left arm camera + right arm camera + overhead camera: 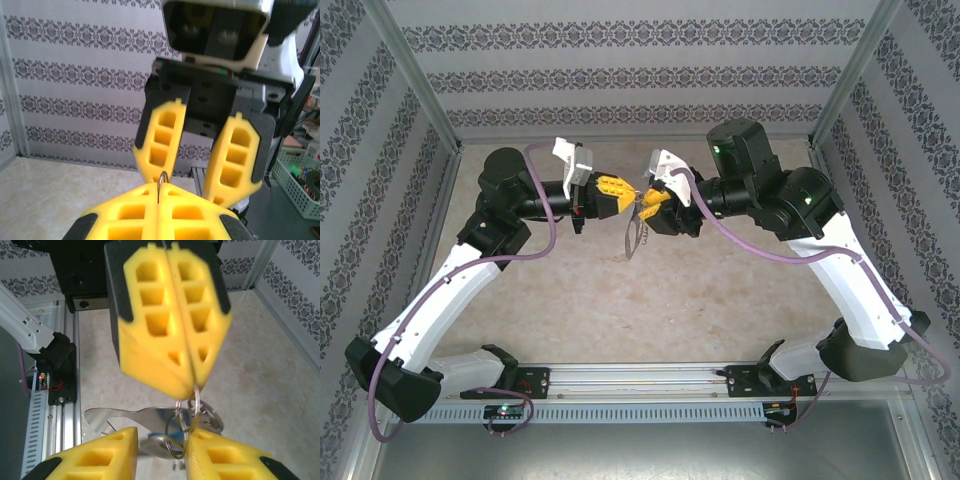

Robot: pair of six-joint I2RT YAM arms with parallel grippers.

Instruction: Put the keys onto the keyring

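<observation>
My left gripper (626, 199) is shut on a thin wire ring (163, 179) that sticks up between its yellow fingertips. From that ring the keyring (131, 419), a flat grey metal loop, hangs with several small wire rings (210, 415) bunched at its right end. The key's blue head (170, 428) shows among those rings, just under the loop; I cannot tell whether it is threaded on one. My right gripper (161, 441) faces the left one tip to tip, open, its fingers (226, 460) on either side of the hanging bunch. In the overhead view the keyring (635, 238) dangles between both grippers above the table.
The beige marbled tabletop (650, 300) lies below the grippers. Patterned walls close in the back and both sides. An aluminium rail (640, 378) runs along the near edge, and a green basket (300, 185) stands beyond the table at the right.
</observation>
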